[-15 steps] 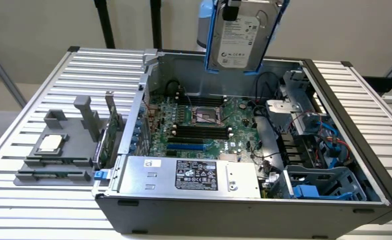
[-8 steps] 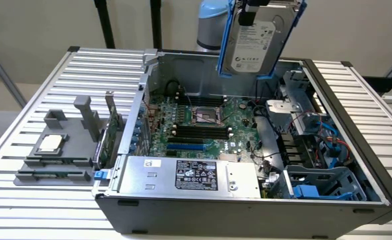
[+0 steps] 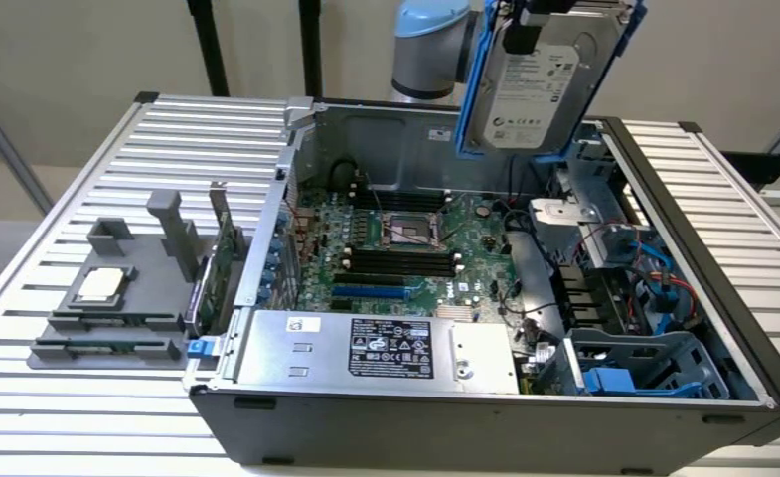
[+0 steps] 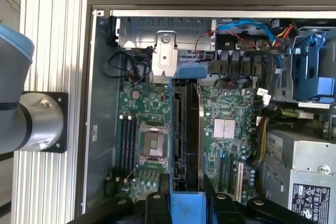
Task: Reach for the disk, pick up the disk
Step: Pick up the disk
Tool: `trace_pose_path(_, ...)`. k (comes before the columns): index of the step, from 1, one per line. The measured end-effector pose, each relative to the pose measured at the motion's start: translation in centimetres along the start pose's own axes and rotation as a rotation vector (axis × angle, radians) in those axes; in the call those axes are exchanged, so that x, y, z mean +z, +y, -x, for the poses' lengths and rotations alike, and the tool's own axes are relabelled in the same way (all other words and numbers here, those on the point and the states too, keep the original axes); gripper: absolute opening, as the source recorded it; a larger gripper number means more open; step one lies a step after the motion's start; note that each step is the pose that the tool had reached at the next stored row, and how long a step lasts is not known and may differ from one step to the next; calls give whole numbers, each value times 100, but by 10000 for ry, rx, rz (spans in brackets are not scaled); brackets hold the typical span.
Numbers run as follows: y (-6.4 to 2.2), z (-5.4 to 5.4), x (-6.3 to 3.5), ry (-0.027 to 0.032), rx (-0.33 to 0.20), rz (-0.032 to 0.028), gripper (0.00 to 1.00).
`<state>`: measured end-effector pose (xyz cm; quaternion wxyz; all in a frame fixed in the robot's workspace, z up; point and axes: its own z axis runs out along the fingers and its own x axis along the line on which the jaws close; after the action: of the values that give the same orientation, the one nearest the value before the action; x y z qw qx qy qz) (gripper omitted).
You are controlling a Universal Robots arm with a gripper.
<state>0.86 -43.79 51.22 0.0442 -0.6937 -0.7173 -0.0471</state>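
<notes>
Here the disk (image 3: 539, 84) is seen lifted clear of the open computer case (image 3: 496, 437), hanging tilted at the top centre-right of the exterior view, its white label facing the camera and its blue carrier frame running down both long edges. It is held from above by the tool (image 3: 568, 8), clenched on the disk's upper end at the very top edge of the frame, with the arm's blue-capped joint (image 3: 432, 45) just to its left. In the wrist view the disk (image 4: 185, 135) is seen edge-on as a dark vertical slab with blue frame ends, running from mid-frame down to the lower centre, where the tool (image 4: 188, 203) is closed on it. Behind it the motherboard (image 4: 226, 129) is visible inside the case. In the exterior view, a silver box with a black label (image 3: 387, 350) is set at the case's lower centre, and a small square chip (image 3: 102, 285) lies on a grey fixture (image 3: 111, 318) at the left of the frame, on the slatted tabletop (image 3: 45, 397).
</notes>
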Motion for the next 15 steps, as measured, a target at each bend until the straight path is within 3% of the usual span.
trace_pose_path(7,49,150,-45,-10,0,0,33)
trace_pose_path(15,78,336,-79,-87,-1,-3,33)
